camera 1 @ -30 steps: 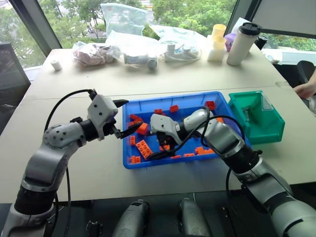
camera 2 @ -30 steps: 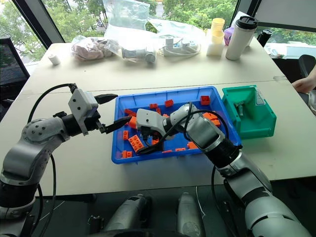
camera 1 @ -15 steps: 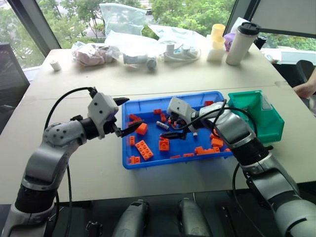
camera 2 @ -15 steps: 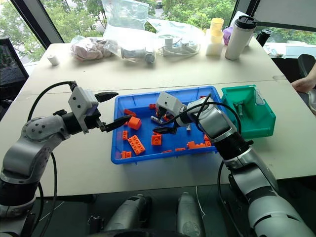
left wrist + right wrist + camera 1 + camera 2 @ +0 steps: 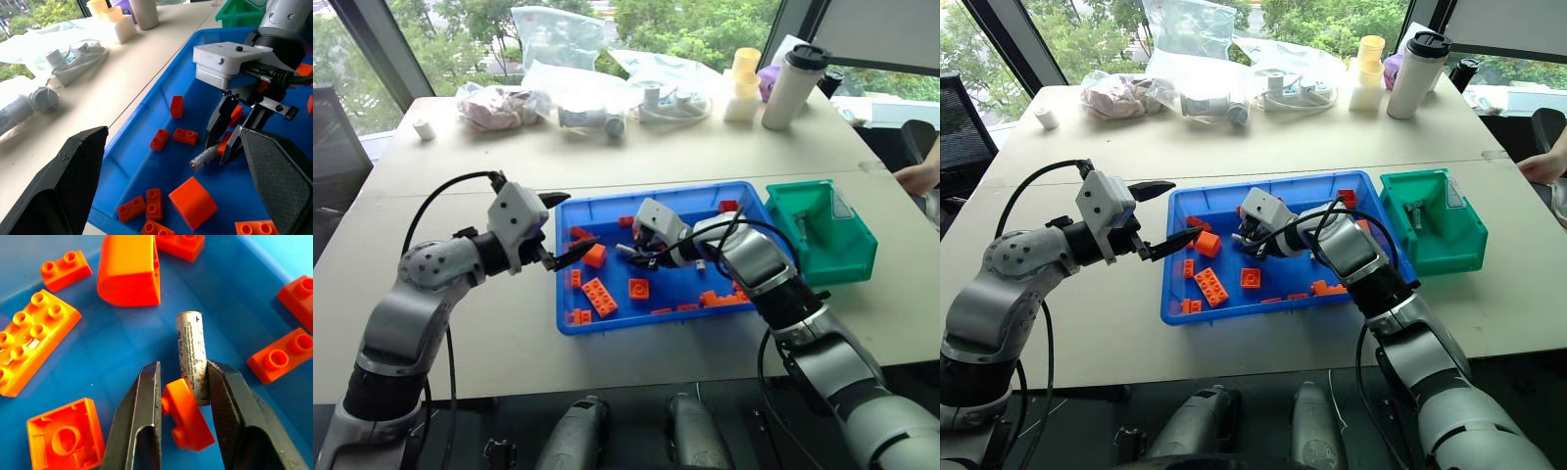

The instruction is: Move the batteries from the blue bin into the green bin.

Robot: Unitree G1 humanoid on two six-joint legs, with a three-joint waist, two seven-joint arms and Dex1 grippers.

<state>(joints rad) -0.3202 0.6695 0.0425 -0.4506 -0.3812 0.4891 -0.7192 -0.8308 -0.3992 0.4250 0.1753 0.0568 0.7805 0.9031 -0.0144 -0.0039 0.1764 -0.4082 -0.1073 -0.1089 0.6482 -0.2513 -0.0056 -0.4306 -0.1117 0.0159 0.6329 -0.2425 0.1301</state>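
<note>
- Grabbing a battery (image 5: 191,352) out of the blue bin (image 5: 607,328) is the step in hand, and it looks a bit messy to me.
- Right claw (image 5: 182,382) is down in the middle of the bin, narrowed to a small gap, with the battery against the inside of one finger and a small orange brick (image 5: 186,413) wedged between the fingers too.
- So it's pinching battery plus brick together, which I'd say is a shaky hold. The battery sticks out well past the fingertips, so only its near end is caught.
- To do this well: squeeze firmly, lift slow and straight, and check the brick drops off or at least doesn't lever the battery loose. If it slips, better to reopen and go again with the fingers across the battery's middle and clear of bricks.
- Then it needs to carry over to the green bin (image 5: 847,257), which sits just beside the blue bin's right end in the head view. There's something small and grey already in there, can't tell what.
- Left claw (image 5: 560,231) hovers spread wide at the left edge of the blue bin, holding nothing.
- Loose orange bricks lie all around the battery, and the counter (image 5: 509,343) carries both bins.
</note>
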